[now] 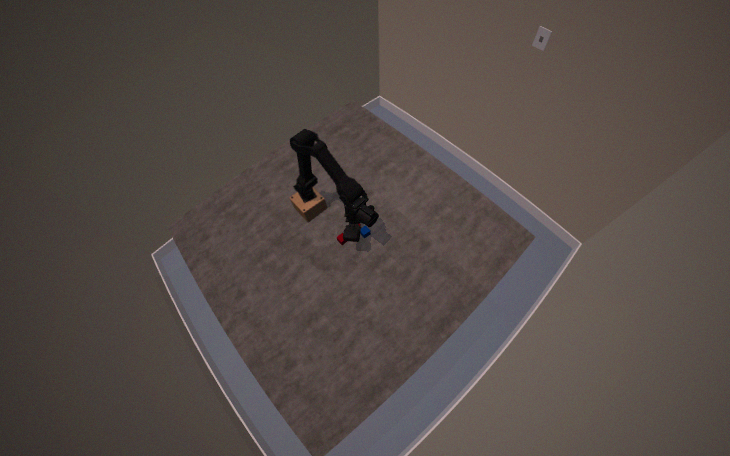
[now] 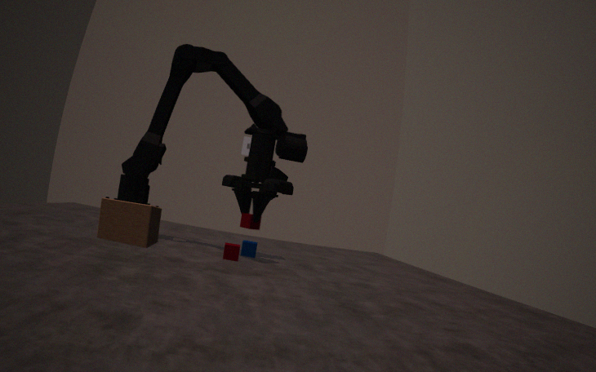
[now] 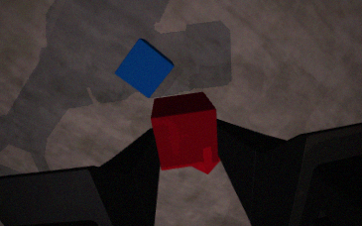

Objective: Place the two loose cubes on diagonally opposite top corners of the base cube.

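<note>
My gripper (image 2: 250, 219) (image 3: 184, 130) points down, shut on a red cube (image 2: 247, 221) (image 3: 183, 136). The held cube is in the air, above the level of the other two cubes, and looks roughly level. A blue cube (image 1: 365, 231) (image 2: 249, 249) (image 3: 144, 67) rests on the floor, ahead of the held cube in the wrist view. A second red cube (image 1: 342, 239) (image 2: 231, 251) rests on the floor beside the blue one. In the wrist view it is mostly hidden behind the held cube, with what looks like one corner showing. In the top view the gripper hides the fingertips.
The arm's wooden base block (image 1: 313, 211) (image 2: 124, 223) stands behind and to the left of the cubes in the top and exterior views. The arm's shadow falls around the blue cube. A pale raised border (image 1: 518, 201) edges the floor far from the cubes.
</note>
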